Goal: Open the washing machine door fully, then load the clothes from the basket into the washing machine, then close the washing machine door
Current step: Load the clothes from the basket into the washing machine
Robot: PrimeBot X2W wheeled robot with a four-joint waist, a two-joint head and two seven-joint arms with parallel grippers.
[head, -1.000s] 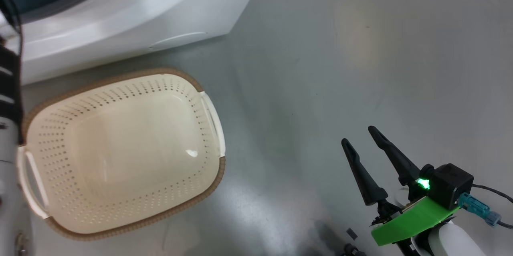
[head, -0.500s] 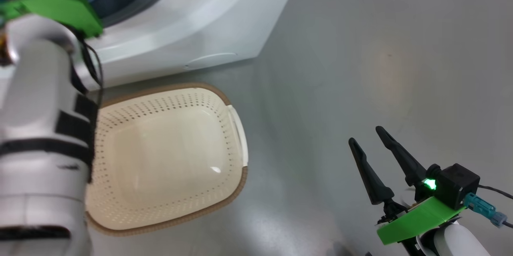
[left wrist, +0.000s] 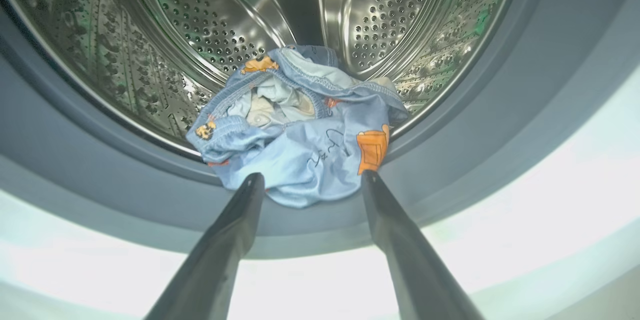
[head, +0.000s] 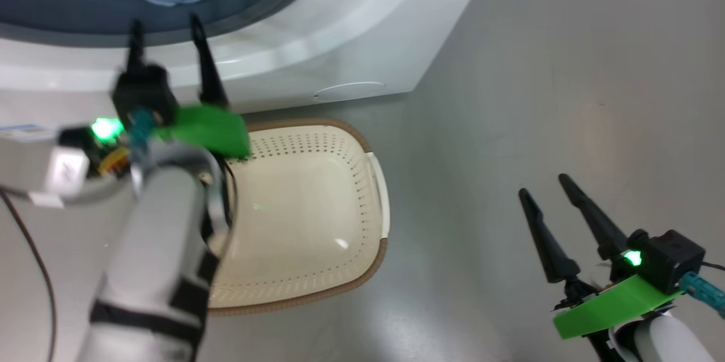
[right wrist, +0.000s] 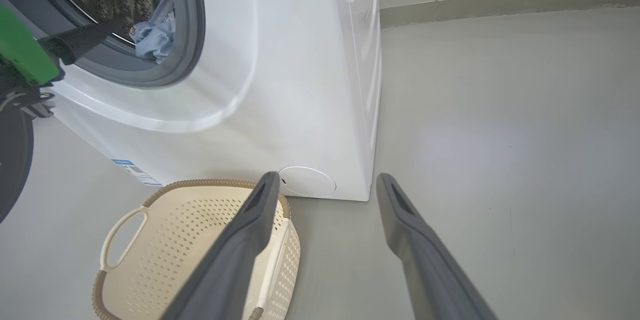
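Clothes (left wrist: 300, 144) sit bunched low at the front of the drum (left wrist: 210, 24), against the grey rubber ring (left wrist: 100, 170), where a drop just inside the mouth would leave them; the bundle's long axis runs across the opening, its lower hem apparently lapping outward over that ring. Just outside hovers the left gripper (left wrist: 311, 176), jaws wide and holding nothing, while the right gripper (head: 544, 185), equally wide and bare, hangs apart from the basket (head: 362, 141) at the foot of the washing machine (head: 340, 22).

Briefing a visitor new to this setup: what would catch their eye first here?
The light-blue clothes with orange prints, bunched at the front lip of the drum, just ahead of the open left gripper. In front of the white washing machine, the cream basket sits empty.
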